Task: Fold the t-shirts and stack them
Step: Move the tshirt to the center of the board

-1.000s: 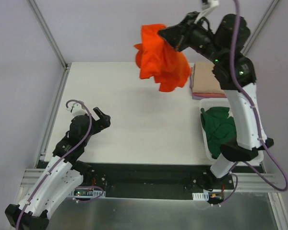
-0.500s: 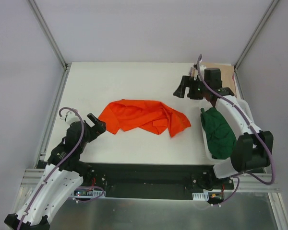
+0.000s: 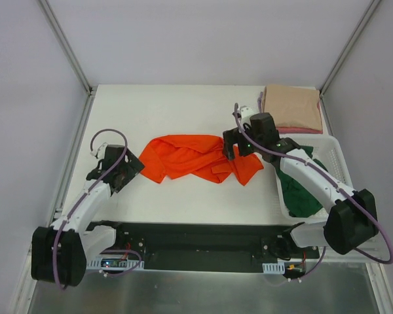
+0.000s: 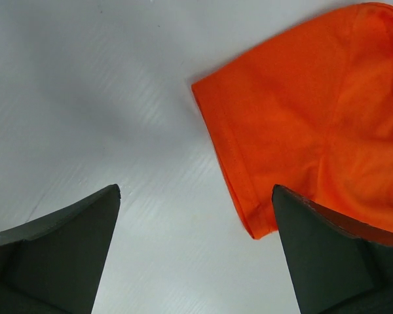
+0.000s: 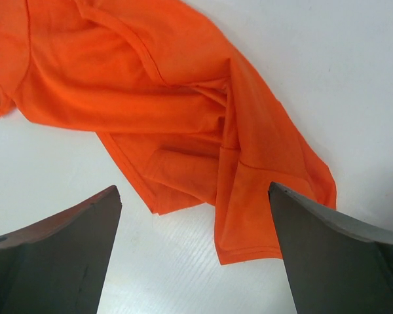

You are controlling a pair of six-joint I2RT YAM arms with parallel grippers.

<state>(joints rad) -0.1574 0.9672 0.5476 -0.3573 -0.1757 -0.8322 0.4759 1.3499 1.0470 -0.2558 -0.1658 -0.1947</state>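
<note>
— Under the right pincer (image 5: pixel 193 188), what lies there?
— Its jaws stand wide apart, holding nothing. The orange t-shirt (image 3: pixel 190 157) fills the gap beneath them, at its bunched right end.
— And the left pincer (image 4: pixel 195 188)?
— Also spread and empty, over bare worktop (image 3: pixel 183 111). A sleeve opening sits just ahead, toward its right finger, close but not touching.
— Which way does the cloth run?
— Its long axis goes left to right across the worktop, one end toward each arm. The right arm is nearer, directly above the cloth. I judge the left would have to reach a little forward.
— Is it flat?
— No. It's rumpled, with layers overlapping at the right end, so to spread it each pincer would need a single edge rather than a bundle.
— Anything in the way?
— Nothing between the pincers and the shirt. The basket (image 3: pixel 334 147) holding the green t-shirt (image 3: pixel 295 196) sits just beside the right end, under the right arm. The folded beige t-shirt (image 3: pixel 291 108) lies at the far right corner, apart from the orange one, with a pinkish edge showing beneath it.
</note>
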